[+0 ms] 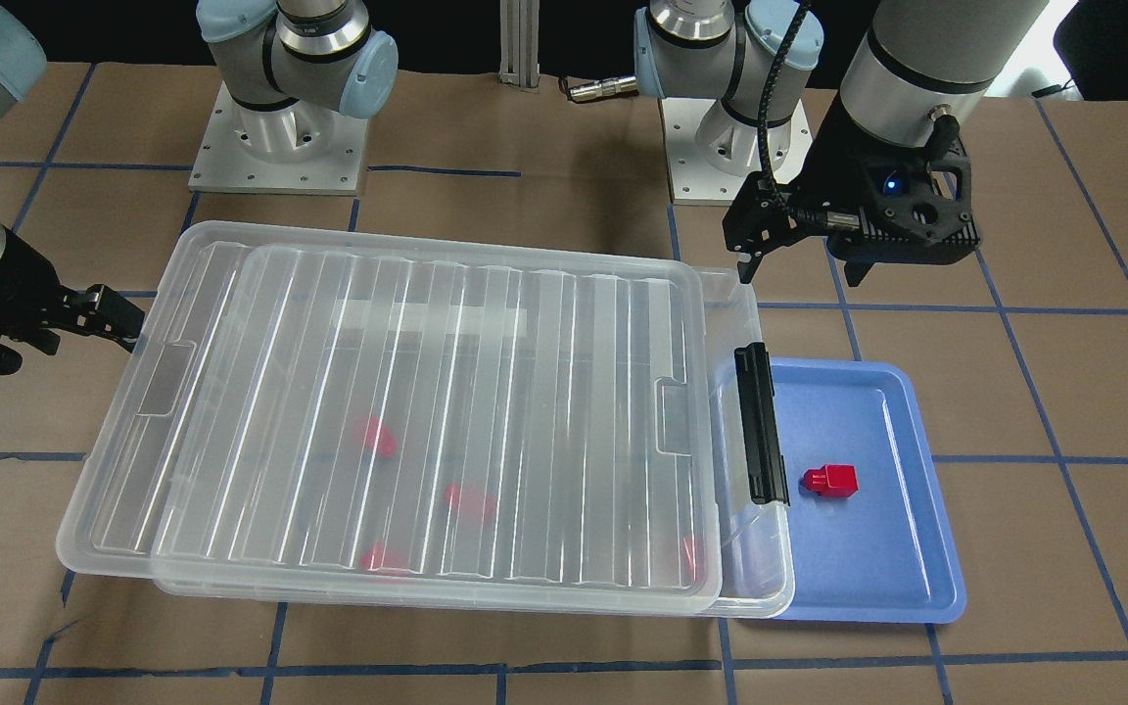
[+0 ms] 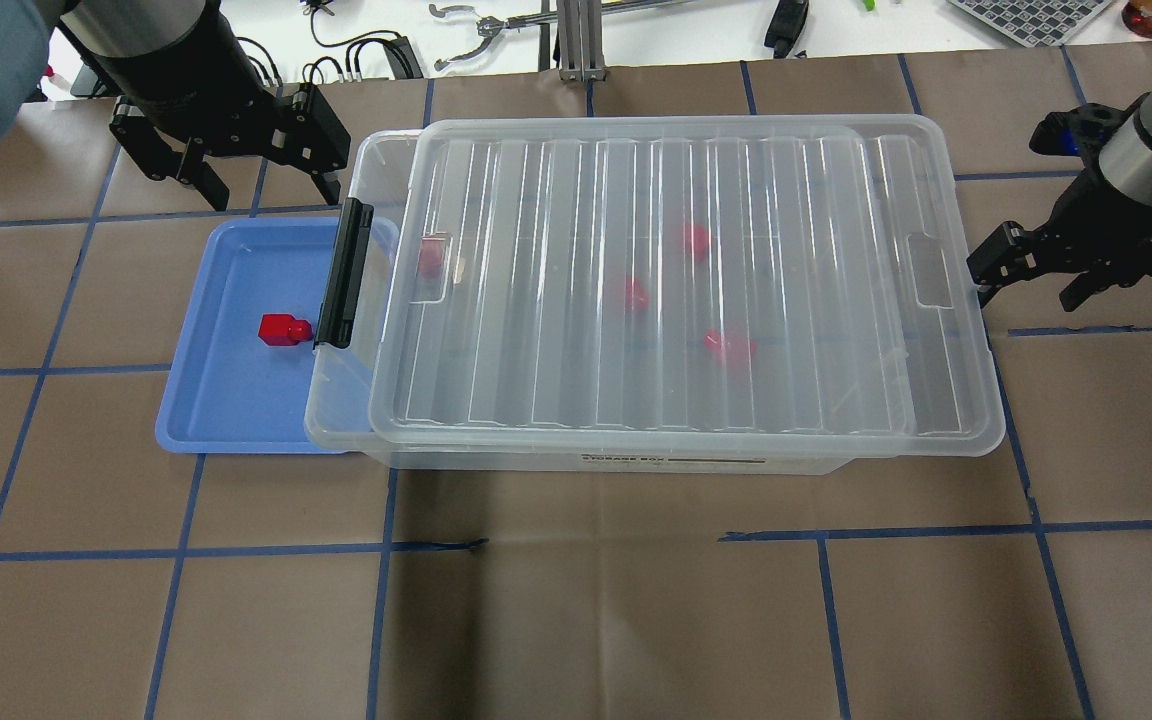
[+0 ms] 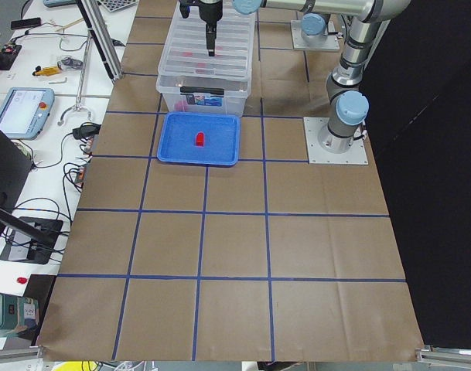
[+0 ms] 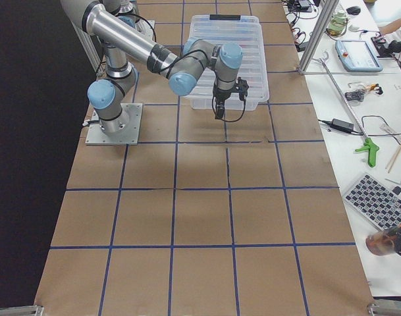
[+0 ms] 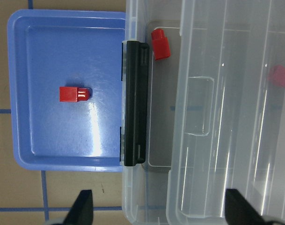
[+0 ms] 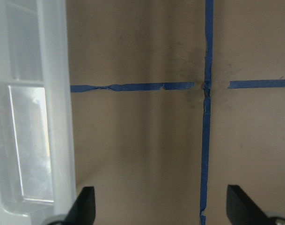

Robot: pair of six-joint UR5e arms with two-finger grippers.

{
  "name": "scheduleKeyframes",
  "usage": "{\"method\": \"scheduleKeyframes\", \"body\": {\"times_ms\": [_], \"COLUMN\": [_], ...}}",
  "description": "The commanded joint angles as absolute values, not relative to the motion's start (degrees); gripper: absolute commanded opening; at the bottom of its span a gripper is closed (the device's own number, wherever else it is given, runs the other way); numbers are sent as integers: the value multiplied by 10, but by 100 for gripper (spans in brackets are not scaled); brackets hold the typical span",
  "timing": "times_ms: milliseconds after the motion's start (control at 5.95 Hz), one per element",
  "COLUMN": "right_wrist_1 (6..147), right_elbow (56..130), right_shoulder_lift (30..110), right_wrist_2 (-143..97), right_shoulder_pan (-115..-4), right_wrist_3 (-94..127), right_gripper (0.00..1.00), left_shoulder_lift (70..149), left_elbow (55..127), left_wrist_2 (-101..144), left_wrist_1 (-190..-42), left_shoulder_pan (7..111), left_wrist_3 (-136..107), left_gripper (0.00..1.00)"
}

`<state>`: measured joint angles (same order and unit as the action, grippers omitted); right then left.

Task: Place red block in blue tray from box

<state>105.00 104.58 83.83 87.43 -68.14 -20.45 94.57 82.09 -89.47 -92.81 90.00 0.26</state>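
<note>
One red block [image 1: 830,481] lies on its side in the blue tray [image 1: 916,548], also seen from overhead [image 2: 283,329] and in the left wrist view [image 5: 73,93]. The clear box [image 2: 656,280] stands beside the tray, overlapping its edge. Its ribbed lid [image 1: 427,411] is slid aside, leaving a gap at the black latch [image 2: 344,272]. Several red blocks show blurred through the lid; one [image 5: 161,44] lies in the gap. My left gripper [image 2: 271,190] is open and empty, above the tray's far edge. My right gripper [image 2: 1031,290] is open and empty beside the box's other short end.
The table is brown paper with blue tape lines [image 2: 596,545]. The arm bases [image 1: 275,147] stand behind the box. A bench with tools and cables [image 2: 476,30] runs beyond the table's near edge. The box's edge [image 6: 53,117] shows at the left of the right wrist view.
</note>
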Motion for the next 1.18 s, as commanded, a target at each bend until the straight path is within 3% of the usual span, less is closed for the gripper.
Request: {"method": "scheduleKeyframes", "body": {"times_ms": [0,1008], "right_wrist_1": [1049,1049], "right_elbow": [1046,1049], "right_shoulder_lift": [840,842], "right_wrist_2": [856,837], "right_shoulder_pan": [-689,-702], "right_wrist_3": [-198,-194], "right_gripper": [100,100], "left_shoulder_lift": [947,947], "left_elbow": [821,821], "left_wrist_2": [-894,-894], "left_wrist_1": [-927,-927], "left_shoulder_pan": [899,898], "left_wrist_3": [4,4], "left_gripper": [98,98]}}
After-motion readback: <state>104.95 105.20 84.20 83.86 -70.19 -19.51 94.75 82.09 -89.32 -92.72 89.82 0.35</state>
